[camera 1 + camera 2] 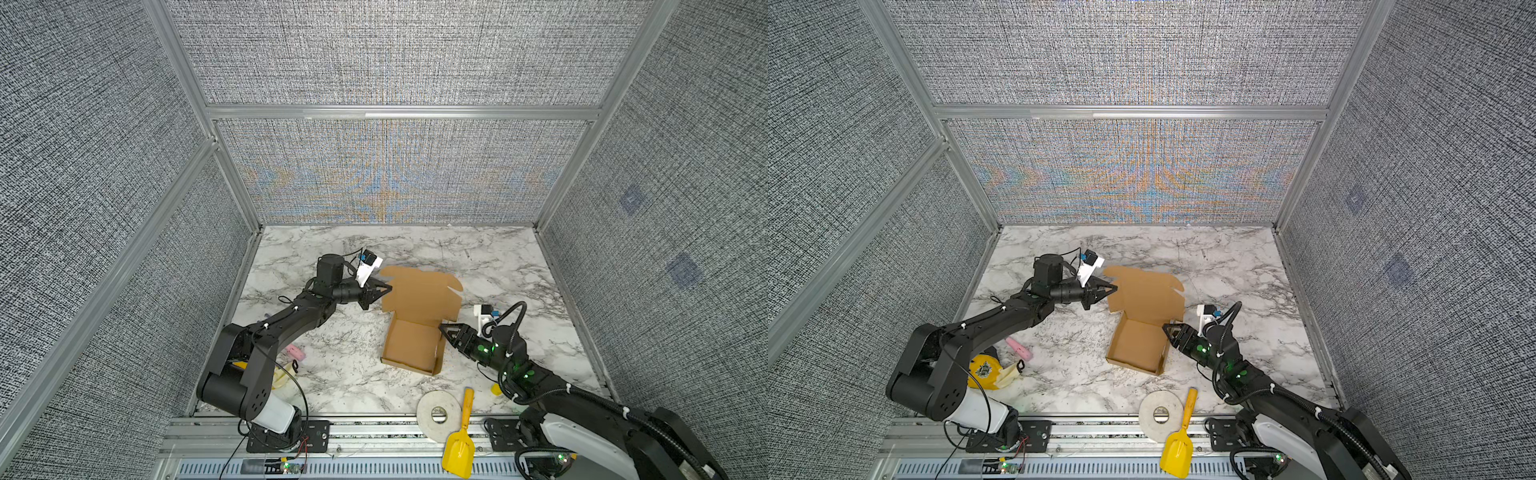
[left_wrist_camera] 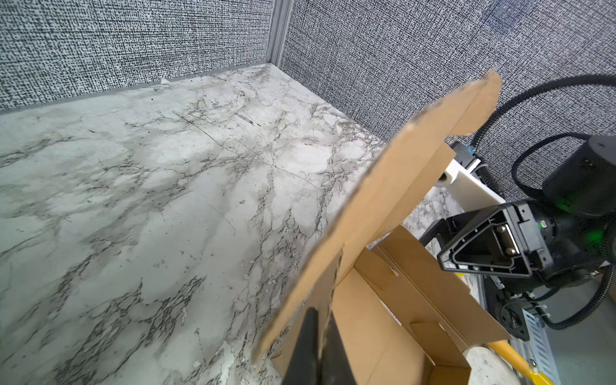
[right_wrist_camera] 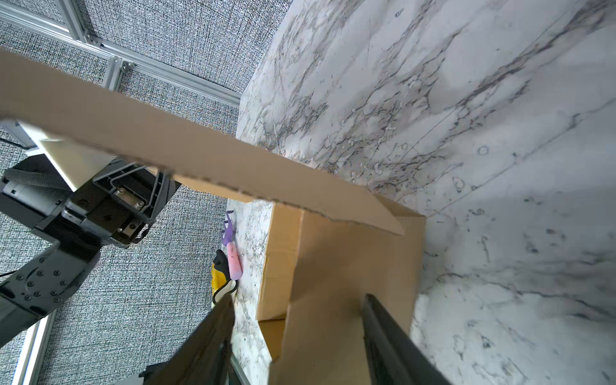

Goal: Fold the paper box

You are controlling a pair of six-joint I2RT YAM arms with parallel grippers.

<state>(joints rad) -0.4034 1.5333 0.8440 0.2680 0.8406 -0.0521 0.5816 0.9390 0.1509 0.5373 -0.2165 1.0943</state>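
L tool pinching paper box lid edge; R tool spread astride side wall. Risk: base skids on worktop if L pulls.

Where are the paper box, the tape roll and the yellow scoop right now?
paper box [image 1: 409, 343], in a top view, on the tray's inner floor.
tape roll [image 1: 436, 430], in a top view, on its flat white face below the hole.
yellow scoop [image 1: 457, 453], in a top view, on its blade.
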